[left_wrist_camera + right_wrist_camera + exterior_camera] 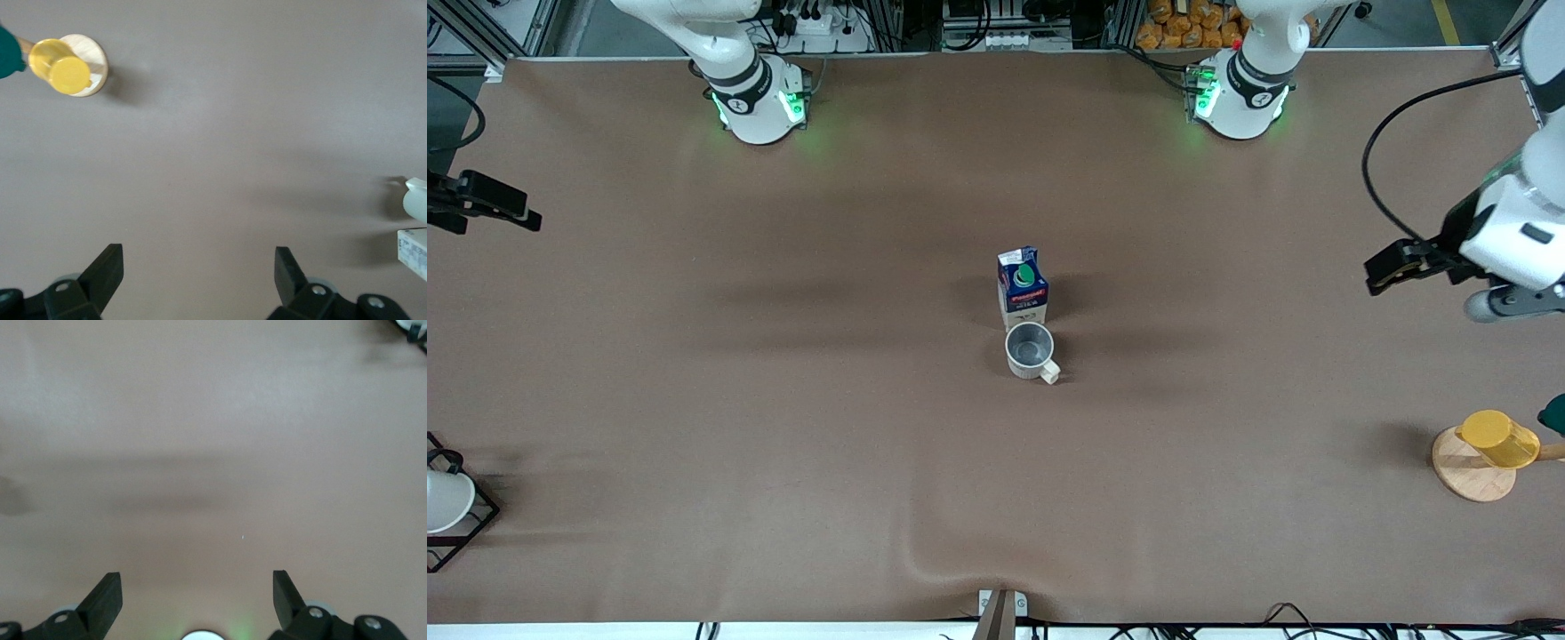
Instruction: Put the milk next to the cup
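The milk [1023, 286], a dark blue gable-top carton with white sides and a red label, stands upright mid-table. The cup [1031, 348], an off-white mug with a grey inside and a cream handle, stands right beside it, nearer to the front camera, almost touching. Edges of the cup [417, 199] and the milk [413, 251] show in the left wrist view. My left gripper [1380, 274] [199, 273] is open and empty, up over bare table at the left arm's end. My right gripper [511, 212] [197, 597] is open and empty over the right arm's end.
A translucent yellow cup [1498, 438] [61, 65] hangs on a round-based wooden mug stand at the left arm's end. A plain white cup in a black wire frame [447, 502] stands at the right arm's end. The brown cloth has a wrinkle [960, 569] near the front edge.
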Controlling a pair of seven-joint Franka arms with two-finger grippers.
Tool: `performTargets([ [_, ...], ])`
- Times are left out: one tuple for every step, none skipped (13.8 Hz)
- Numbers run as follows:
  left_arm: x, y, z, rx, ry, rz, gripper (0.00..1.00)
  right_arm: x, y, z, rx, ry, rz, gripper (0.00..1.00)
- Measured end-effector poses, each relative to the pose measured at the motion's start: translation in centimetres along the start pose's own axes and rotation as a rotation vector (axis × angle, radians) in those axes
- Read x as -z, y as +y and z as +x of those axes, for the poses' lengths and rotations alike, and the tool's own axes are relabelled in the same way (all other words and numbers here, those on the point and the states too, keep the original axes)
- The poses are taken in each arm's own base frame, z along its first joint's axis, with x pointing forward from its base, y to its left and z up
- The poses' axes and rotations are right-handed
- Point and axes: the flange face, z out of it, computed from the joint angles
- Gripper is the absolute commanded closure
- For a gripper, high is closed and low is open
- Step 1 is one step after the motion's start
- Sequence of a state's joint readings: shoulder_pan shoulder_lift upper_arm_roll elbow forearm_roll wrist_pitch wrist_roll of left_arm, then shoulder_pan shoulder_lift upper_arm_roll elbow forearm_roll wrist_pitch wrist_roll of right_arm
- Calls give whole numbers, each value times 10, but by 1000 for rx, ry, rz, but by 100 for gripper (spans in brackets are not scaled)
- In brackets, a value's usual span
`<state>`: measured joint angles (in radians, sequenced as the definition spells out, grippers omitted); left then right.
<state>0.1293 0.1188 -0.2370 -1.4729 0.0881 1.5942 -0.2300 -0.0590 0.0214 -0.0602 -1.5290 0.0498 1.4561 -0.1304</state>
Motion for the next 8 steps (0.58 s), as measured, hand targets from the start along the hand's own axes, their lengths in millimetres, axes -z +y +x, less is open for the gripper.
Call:
performTargets([
  [3,-6,-2,-3,2,3,0,0,-3,1,5,5,-1,0],
  [6,-8,-5,-15,-3,-1,0,0,-6,1,11,5,-1,0],
  [8,-9,-9,-25,-19,-14,0,0,-9,2,16,4,-2,0],
  [11,-8,-12,-27,-31,-25,0,-1,-11,2,20,3,-2,0],
  [12,-7,-15,-28,-38,-29,0,-1,-13,2,23,3,-2,0],
  [13,-6,-17,-30,-45,-32,0,-1,-14,2,25,3,-3,0],
  [13,-6,-17,-31,-47,-33,0,-1,-15,2,26,2,-3,0],
  [13,-6,-17,-31,-50,-33,0,-1,-15,2,27,2,-3,0],
])
